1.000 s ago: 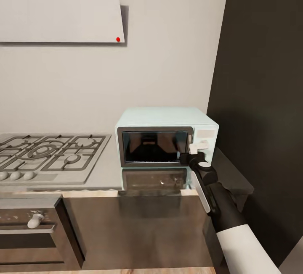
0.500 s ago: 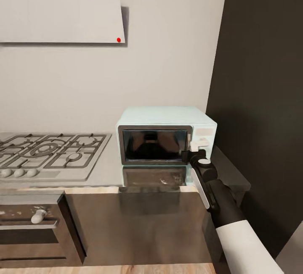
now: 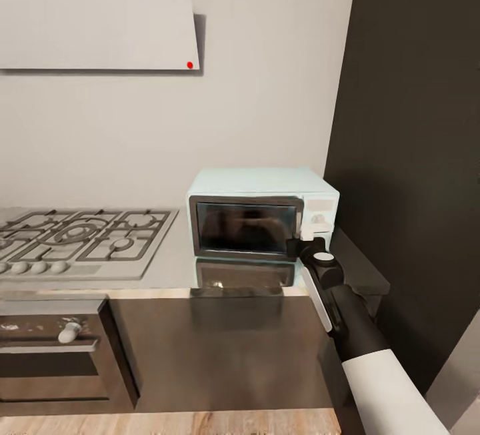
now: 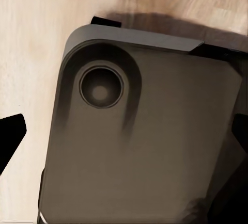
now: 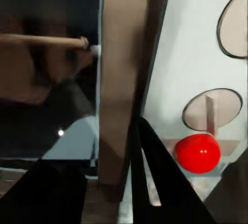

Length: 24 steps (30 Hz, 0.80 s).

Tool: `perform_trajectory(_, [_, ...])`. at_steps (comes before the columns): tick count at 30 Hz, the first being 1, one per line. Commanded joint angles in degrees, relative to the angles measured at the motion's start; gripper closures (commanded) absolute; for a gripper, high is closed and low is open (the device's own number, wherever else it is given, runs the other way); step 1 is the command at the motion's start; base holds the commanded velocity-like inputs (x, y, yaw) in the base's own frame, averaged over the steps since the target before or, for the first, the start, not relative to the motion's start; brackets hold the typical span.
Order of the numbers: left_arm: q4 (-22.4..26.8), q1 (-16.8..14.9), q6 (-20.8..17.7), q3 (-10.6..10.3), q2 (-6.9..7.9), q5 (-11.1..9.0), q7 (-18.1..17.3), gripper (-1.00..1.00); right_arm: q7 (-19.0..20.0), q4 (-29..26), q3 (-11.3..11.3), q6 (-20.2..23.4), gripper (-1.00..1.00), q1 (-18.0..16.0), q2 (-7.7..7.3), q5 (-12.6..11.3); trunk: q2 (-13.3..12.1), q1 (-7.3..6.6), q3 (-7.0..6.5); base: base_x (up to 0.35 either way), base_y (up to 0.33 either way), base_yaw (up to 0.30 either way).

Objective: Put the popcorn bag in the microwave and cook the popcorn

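Right hand (image 3: 301,246), spread unclear, at the microwave (image 3: 261,213) door's panel-side edge, tall dark unit (image 3: 413,121) near.

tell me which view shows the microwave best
Head view: the whole microwave sits on the countertop, door slightly ajar. The right wrist view catches just its door edge, panel and red light up close.

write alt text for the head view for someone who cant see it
A pale blue microwave with its dark door slightly ajar sits on a grey countertop, and the robot's right gripper reaches up to its control panel. A gas hob lies to the left under a white hood, an oven sits below it, and a tall dark unit stands at the right.
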<state>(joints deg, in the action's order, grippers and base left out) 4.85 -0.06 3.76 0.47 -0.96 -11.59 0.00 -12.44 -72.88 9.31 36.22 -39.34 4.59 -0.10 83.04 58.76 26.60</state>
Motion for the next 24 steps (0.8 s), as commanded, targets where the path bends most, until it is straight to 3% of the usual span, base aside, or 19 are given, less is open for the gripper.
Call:
perform_trajectory(1, [0.0, -0.01, 0.12, 0.01, -0.05, -0.35, 0.0, -1.0, -0.4, -0.04, 0.08, 0.35, 1.0, -0.04, -0.02, 0.08, 0.03, -0.03, 0.06, -0.316, 0.0, 0.0])
perform_trajectory(11, [-0.02, 0.01, 0.11, -0.03, -0.1, -0.36, 0.0, -1.0, -0.41, 0.1, 0.09, 0.34, 1.0, -0.03, -0.02, 0.1, 0.03, -0.03, 0.06, -0.312, 0.0, 0.0])
perform_trajectory(21, [-0.02, 0.0, 0.12, -0.03, -0.1, -0.28, 0.0, -1.0, -0.4, 0.02, 0.09, 0.39, 1.0, -0.04, -0.02, 0.19, 0.03, -0.03, 0.06, -0.194, 0.0, 0.0])
perform_trajectory(22, [-0.06, 0.02, 0.13, -0.03, 0.17, -0.27, 0.0, -1.0, -0.38, -0.15, 6.83, 0.38, 1.0, -0.02, 0.01, -1.21, 0.04, -0.03, 0.06, 0.0, 0.0, 0.0])
perform_trajectory(24, [-0.03, 0.0, 0.12, -0.03, 0.11, -0.31, 0.0, -1.0, -0.51, 0.03, 6.34, 0.6, 1.0, 0.15, 0.4, -1.64, 0.04, -0.03, 0.06, 0.0, 0.0, 0.0])
